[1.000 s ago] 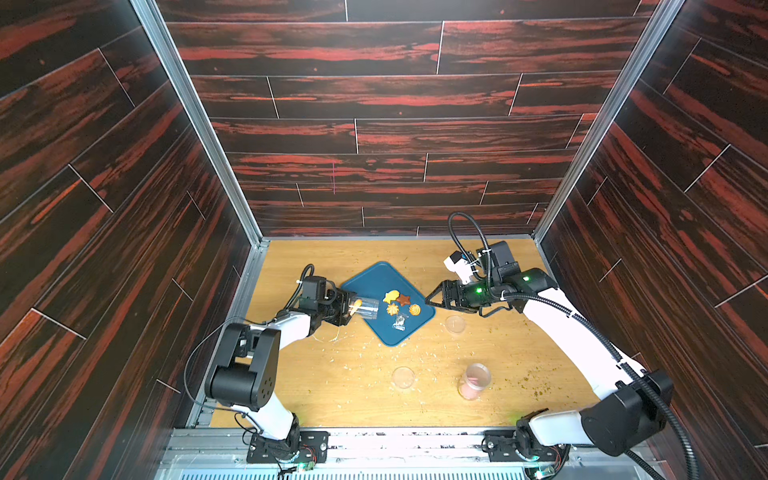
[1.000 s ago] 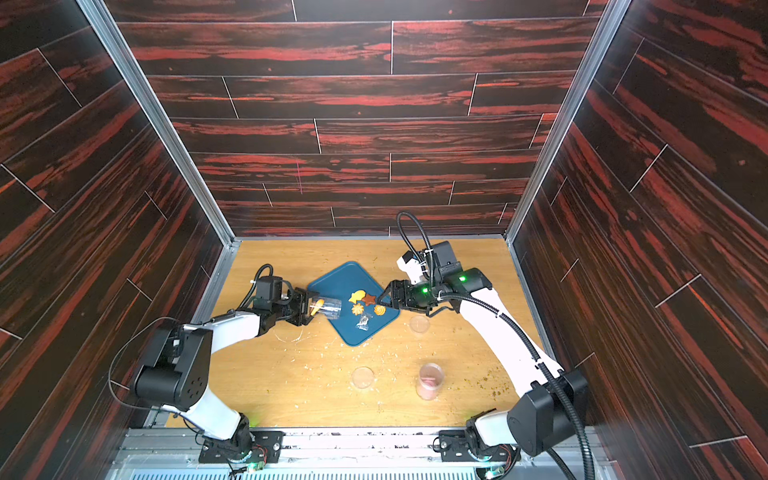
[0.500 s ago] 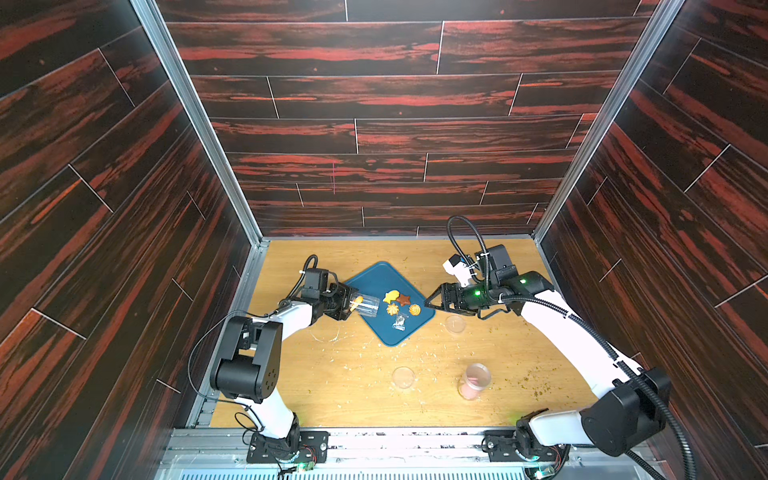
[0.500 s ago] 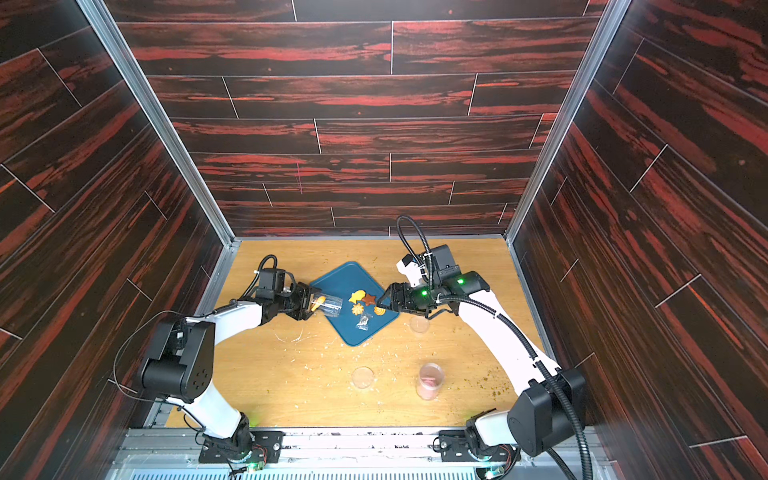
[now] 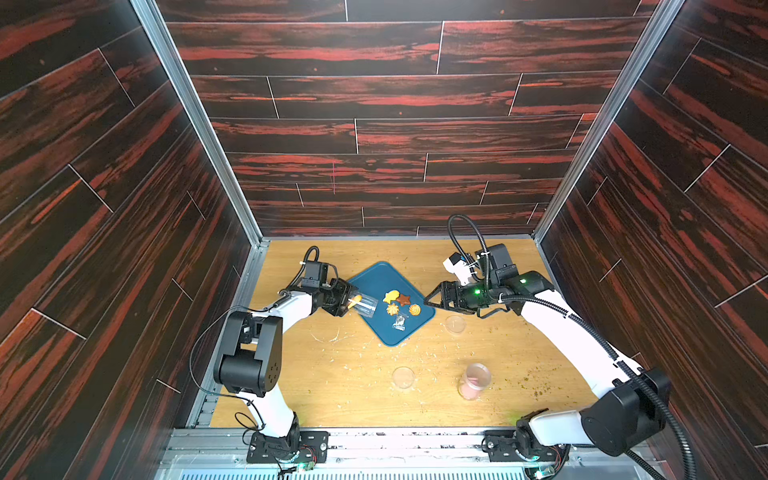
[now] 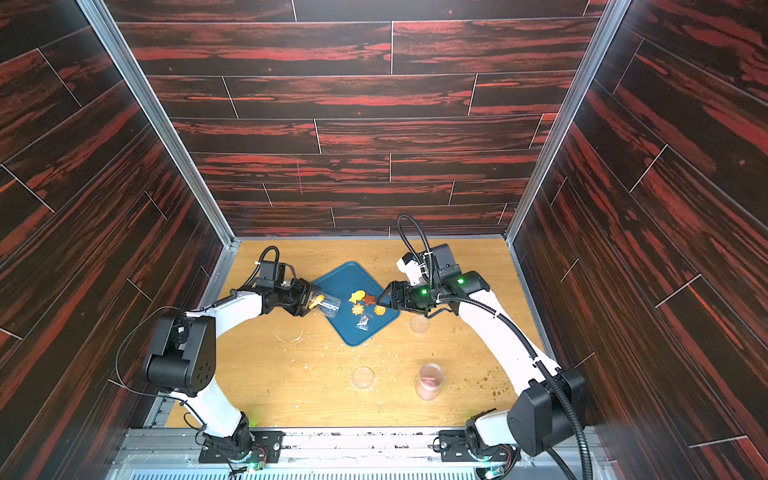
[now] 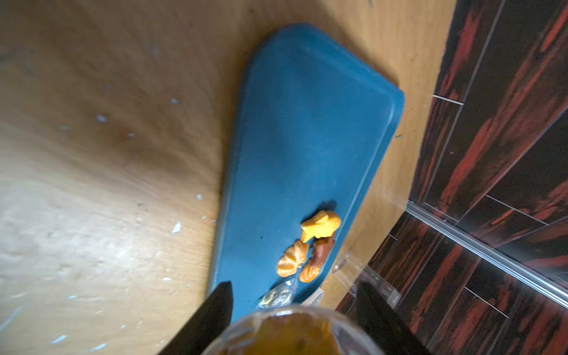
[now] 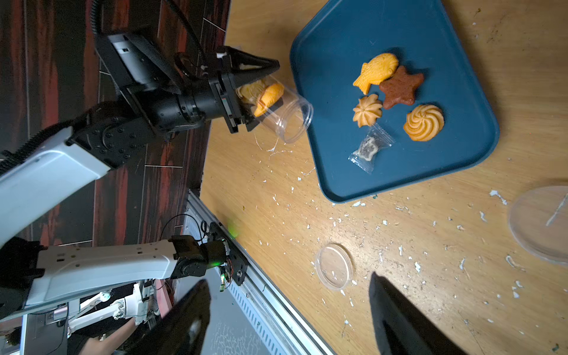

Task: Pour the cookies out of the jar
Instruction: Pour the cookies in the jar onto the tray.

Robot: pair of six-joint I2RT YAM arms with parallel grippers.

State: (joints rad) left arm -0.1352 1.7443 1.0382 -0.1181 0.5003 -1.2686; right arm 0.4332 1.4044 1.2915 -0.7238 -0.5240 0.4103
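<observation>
White shells over black joints: the left arm [image 5: 291,307] bears thin black wire, the right arm [image 5: 557,328] a ribbed black conduit and green lights.

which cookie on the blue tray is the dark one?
The star-shaped cookie. It is brown, while the fish, flower and swirl around it on the tray are yellow-orange.

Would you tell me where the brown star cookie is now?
In both top views the brown star cookie lies on the blue tray, touching and just right of the yellow fish cookie.
</observation>
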